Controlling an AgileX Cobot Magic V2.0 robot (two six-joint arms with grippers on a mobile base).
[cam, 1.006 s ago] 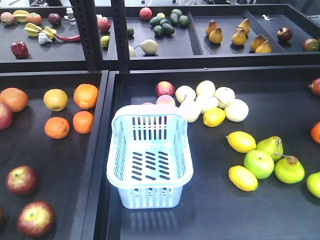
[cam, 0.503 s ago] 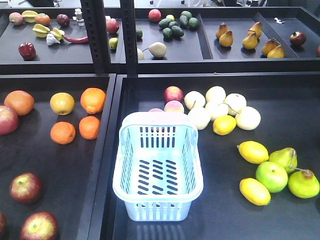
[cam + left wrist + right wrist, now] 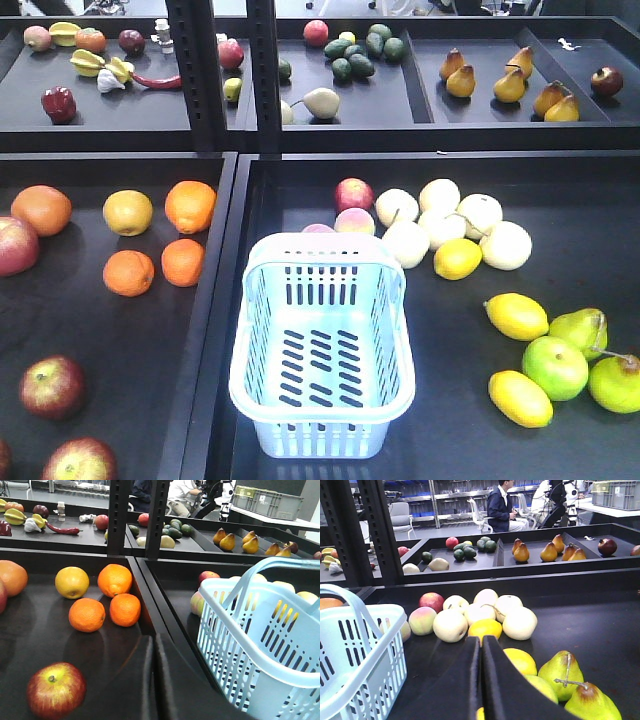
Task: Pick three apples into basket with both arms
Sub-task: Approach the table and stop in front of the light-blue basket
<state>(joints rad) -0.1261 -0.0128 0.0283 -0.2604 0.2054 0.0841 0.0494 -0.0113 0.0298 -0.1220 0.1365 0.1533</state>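
Note:
The pale blue basket (image 3: 325, 242) stands empty at the left of the right tray. Two dark red apples (image 3: 50, 387) (image 3: 78, 462) lie at the front of the left tray, and a third red apple (image 3: 14, 245) sits at its left edge. Neither arm shows in the front view. In the left wrist view my left gripper (image 3: 154, 636) is shut and empty over the divider between the trays, with an apple (image 3: 56, 690) low to its left and the basket (image 3: 260, 645) to its right. My right gripper (image 3: 480, 637) is shut and empty, with the basket (image 3: 355, 650) on its left.
Oranges (image 3: 190, 205) lie in the left tray behind the apples. Pale round fruit (image 3: 440, 220), lemons (image 3: 516, 315) and green pears (image 3: 585, 330) fill the right tray beside the basket. A raised black divider (image 3: 215, 300) separates the trays. A back shelf (image 3: 330, 120) and two uprights (image 3: 265, 70) stand behind.
The whole scene has slid right and downward in the front view, so the camera has shifted. The basket and fruit keep their places relative to each other.

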